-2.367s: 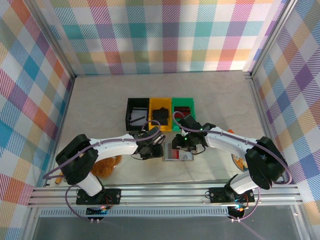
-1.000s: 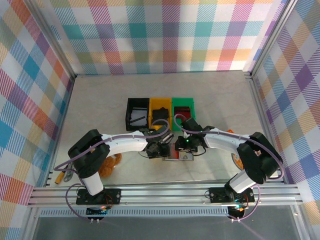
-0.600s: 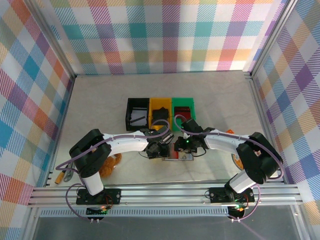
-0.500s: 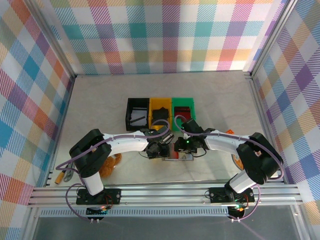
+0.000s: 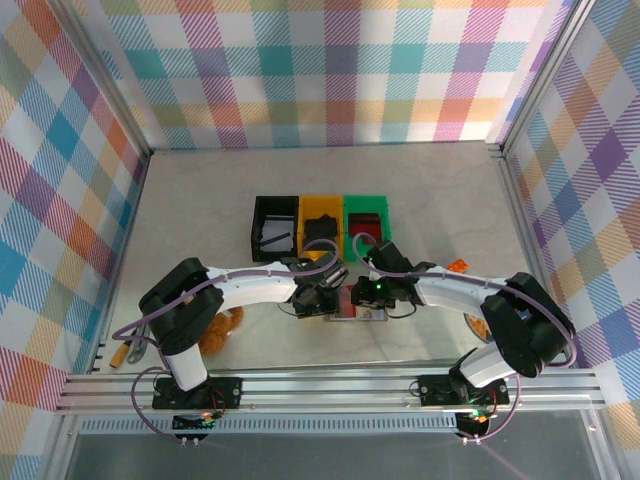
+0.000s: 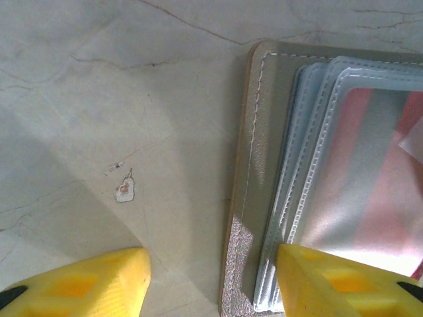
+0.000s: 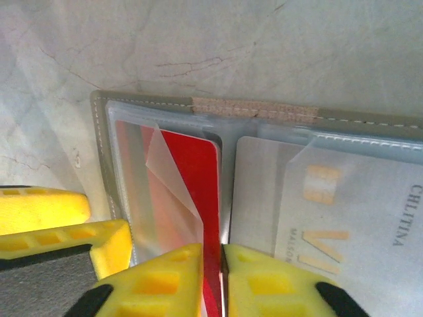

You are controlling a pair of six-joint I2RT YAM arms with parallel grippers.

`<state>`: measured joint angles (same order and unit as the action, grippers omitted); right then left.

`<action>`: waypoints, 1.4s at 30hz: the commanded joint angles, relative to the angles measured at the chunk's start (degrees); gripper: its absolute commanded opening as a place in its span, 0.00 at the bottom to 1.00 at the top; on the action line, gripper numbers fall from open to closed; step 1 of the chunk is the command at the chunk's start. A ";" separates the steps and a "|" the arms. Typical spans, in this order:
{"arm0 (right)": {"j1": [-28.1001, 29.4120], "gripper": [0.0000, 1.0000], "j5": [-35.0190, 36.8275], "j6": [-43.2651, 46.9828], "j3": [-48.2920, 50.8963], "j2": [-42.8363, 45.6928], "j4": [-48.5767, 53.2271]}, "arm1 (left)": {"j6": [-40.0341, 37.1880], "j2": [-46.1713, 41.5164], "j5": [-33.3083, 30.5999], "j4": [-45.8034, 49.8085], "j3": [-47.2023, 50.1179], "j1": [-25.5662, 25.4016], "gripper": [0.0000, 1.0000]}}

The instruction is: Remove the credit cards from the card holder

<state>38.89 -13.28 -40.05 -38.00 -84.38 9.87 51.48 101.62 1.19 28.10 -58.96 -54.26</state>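
Note:
The grey card holder (image 5: 366,314) lies open on the table between both grippers. In the right wrist view its clear pockets (image 7: 132,198) hold a red credit card (image 7: 198,172) and a pale lettered card (image 7: 344,224). My right gripper (image 7: 221,277) is closing on the red card's near edge, which still lies in its sleeve. My left gripper (image 6: 211,284) is open and straddles the holder's left edge (image 6: 264,132). One of its fingers (image 6: 330,284) rests on the holder and the other on bare table. From above, the two grippers (image 5: 328,300) (image 5: 362,295) meet over the holder.
Black (image 5: 273,228), yellow (image 5: 321,228) and green (image 5: 366,220) bins stand in a row just behind the holder. A brown plush toy (image 5: 215,332) lies by the left arm. Orange items (image 5: 478,325) lie under the right arm. A small tool (image 5: 125,352) sits at the front left.
The right gripper's jaws have narrowed around the red card's edge. The right arm's elbow has shifted a little to the right. The left arm has stayed on the holder.

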 commanded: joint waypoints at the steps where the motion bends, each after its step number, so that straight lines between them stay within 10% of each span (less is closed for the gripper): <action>1: -0.28 0.16 -2.24 -0.29 1.70 2.39 -3.29 | 1.64 6.79 3.99 -5.48 4.15 -1.37 0.54; 42: -0.54 0.00 -0.19 1.27 6.43 9.60 -2.29 | 3.02 8.94 5.66 -7.36 4.47 -1.69 0.54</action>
<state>38.57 -13.93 -39.92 -32.12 -76.20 5.37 53.12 101.62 0.99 27.29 -58.39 -54.30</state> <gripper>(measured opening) 0.065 0.545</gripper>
